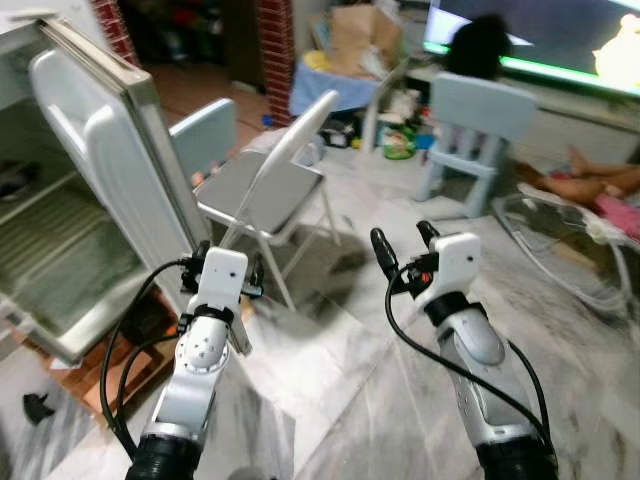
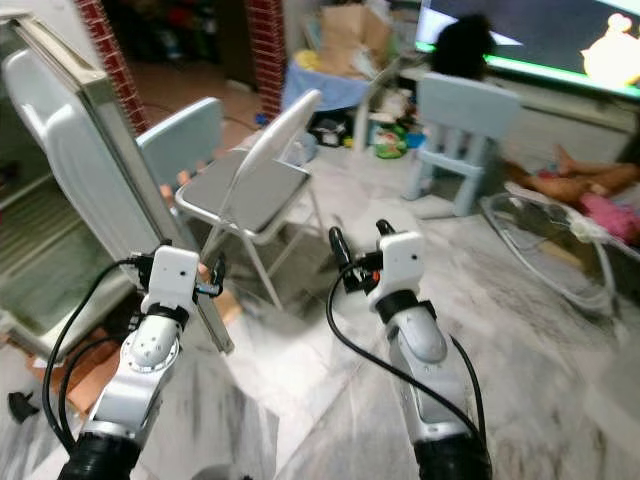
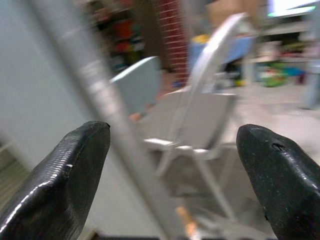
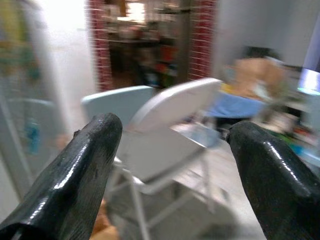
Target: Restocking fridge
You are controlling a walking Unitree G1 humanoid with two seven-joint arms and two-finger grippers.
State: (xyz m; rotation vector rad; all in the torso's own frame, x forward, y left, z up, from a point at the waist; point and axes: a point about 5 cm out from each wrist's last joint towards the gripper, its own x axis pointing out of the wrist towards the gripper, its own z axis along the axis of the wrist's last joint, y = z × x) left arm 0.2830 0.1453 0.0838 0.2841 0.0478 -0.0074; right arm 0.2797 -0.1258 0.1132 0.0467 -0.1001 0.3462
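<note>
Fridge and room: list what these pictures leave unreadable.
- Fridge interior: the left eye view's edge cuts it off and its open door covers part; contents cannot be told.
- Left gripper: the blurred wrist view does not settle whether it touches the door edge.
- Small items under the far table: too small to name.
- Person on the floor: cut off by the frame edge.
</note>
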